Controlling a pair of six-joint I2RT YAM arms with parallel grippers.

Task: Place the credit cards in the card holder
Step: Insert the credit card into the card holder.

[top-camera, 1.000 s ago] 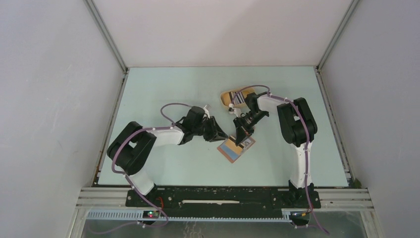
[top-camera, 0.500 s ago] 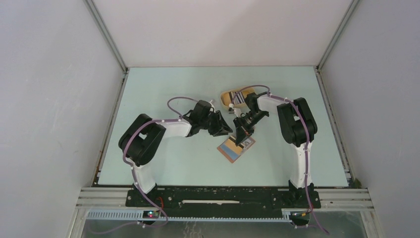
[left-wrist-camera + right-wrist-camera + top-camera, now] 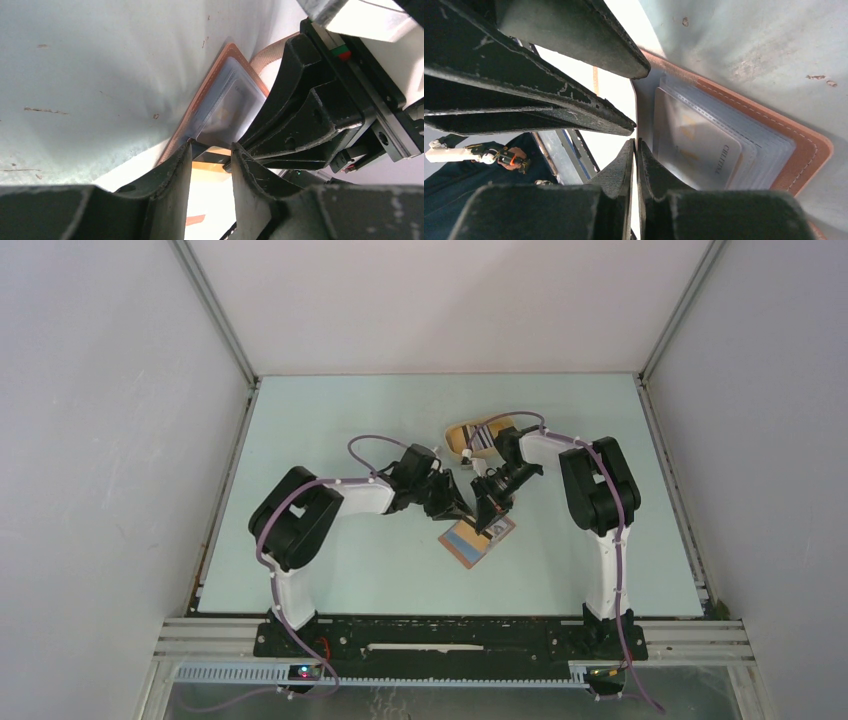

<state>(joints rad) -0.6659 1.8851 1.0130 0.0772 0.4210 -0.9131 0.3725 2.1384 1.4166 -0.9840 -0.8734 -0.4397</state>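
At centre, the open card holder [image 3: 478, 542] holds cards [image 3: 696, 150]; left tool [image 3: 212, 148] parted, right tool [image 3: 636, 146] clenched.

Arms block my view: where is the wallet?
Top view: the wallet lies open, right of centre, just under where the left gripper and right gripper meet.

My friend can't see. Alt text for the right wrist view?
Open brown card holder with clear pockets, a pale card inside. The right hand, fingers together, meets its edge; the left hand is close by.
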